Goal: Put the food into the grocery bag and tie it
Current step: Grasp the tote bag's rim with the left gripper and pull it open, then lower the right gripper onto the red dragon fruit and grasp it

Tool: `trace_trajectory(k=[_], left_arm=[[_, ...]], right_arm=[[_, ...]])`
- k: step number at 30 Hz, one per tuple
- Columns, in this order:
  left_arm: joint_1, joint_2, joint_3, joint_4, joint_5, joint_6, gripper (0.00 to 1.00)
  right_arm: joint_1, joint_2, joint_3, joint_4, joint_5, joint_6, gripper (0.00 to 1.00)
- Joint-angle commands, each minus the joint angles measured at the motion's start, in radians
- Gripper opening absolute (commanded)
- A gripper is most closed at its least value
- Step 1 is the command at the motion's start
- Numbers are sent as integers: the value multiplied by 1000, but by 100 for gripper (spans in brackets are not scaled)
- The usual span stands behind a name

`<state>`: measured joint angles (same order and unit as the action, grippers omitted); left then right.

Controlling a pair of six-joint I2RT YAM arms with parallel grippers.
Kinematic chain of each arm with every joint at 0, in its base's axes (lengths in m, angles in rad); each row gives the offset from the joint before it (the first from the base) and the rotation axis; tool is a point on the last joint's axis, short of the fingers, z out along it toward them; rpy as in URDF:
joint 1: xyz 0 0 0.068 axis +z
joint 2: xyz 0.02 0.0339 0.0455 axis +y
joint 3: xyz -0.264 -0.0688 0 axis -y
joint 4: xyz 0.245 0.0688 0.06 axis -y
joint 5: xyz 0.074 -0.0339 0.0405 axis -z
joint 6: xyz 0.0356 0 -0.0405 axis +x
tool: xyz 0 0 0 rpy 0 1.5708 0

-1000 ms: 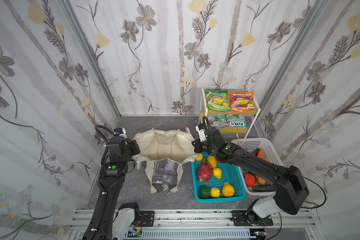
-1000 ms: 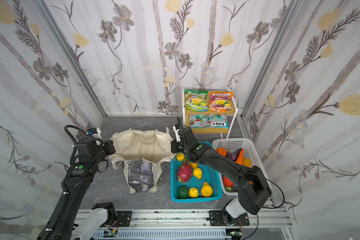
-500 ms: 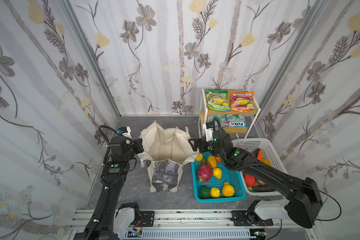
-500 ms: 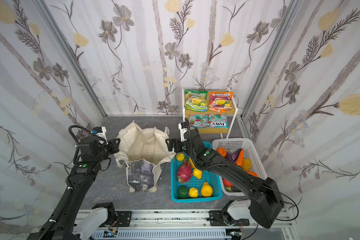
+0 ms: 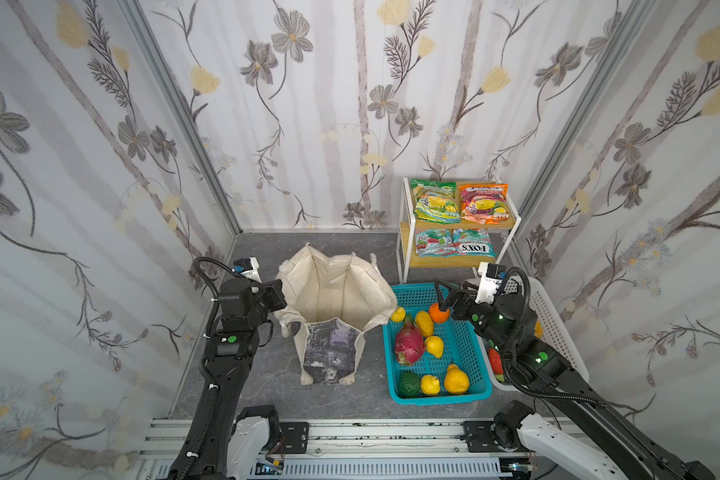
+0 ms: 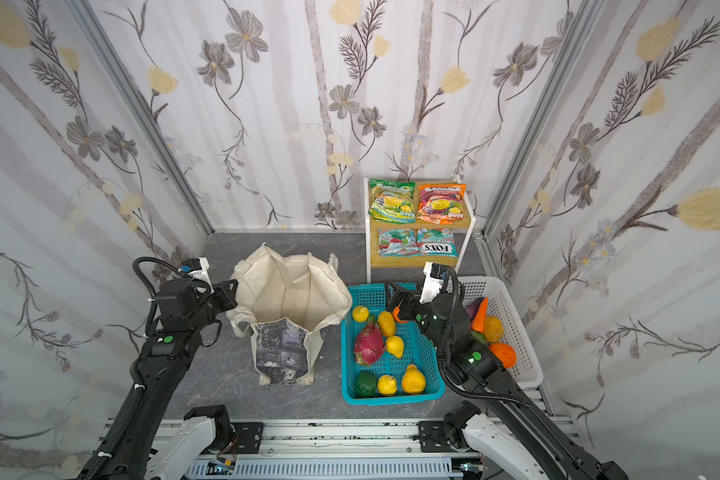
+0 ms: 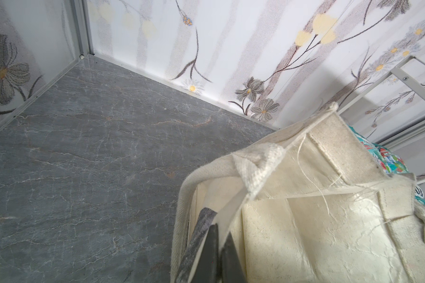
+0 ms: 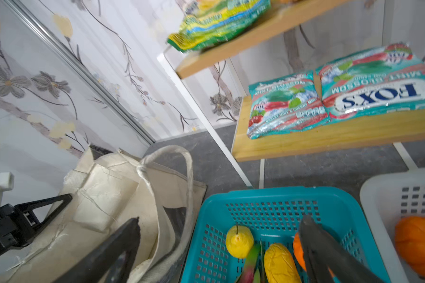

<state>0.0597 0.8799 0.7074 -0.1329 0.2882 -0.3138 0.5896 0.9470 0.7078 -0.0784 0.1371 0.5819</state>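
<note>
My left arm reaches sideways, left fingers (image 7: 207,254) clamped on the bag (image 5: 337,291) rim. My right fingers (image 8: 324,247) spread wide above the teal basket (image 5: 437,400), an orange (image 5: 438,312) just beneath them.

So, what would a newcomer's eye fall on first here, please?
The teal basket at the front right, full of bright toy fruit, stands out first; the right gripper hangs open over its far end. Beside it a cream tote bag stands open, its rim pinched by the left gripper. Glossy snack packets lie on the shelf behind.
</note>
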Motion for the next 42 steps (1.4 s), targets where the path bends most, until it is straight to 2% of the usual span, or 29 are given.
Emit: trace_trajectory(k=[1, 4, 6, 7, 10, 19, 27, 32, 34, 42], left_arm=[[2, -7, -7, 42, -4, 7, 0], [0, -16, -11, 46, -30, 3, 0], [2, -12, -13, 46, -31, -2, 0], [2, -8, -13, 45, -32, -2, 0], [1, 2, -13, 44, -48, -2, 0], [1, 14, -10, 44, -47, -5, 0], [3, 2, -15, 46, -51, -1, 0], [3, 1, -15, 46, -50, -1, 0], [3, 1, -14, 44, -49, -1, 0], [3, -7, -17, 47, -50, -1, 0]], right_arm=[[-7, 63, 29, -196, -96, 126, 100], [37, 123, 3, -193, -239, 202, 100], [106, 148, -31, -136, -277, 280, 95], [143, 161, -48, -115, -271, 317, 92], [198, 208, -54, -117, -261, 370, 92], [222, 204, -135, -140, -201, 542, 93], [222, 296, -145, -73, -190, 555, 93], [222, 348, -156, -32, -188, 557, 95], [222, 367, -164, -6, -196, 564, 99], [208, 442, -187, 71, -200, 575, 100]])
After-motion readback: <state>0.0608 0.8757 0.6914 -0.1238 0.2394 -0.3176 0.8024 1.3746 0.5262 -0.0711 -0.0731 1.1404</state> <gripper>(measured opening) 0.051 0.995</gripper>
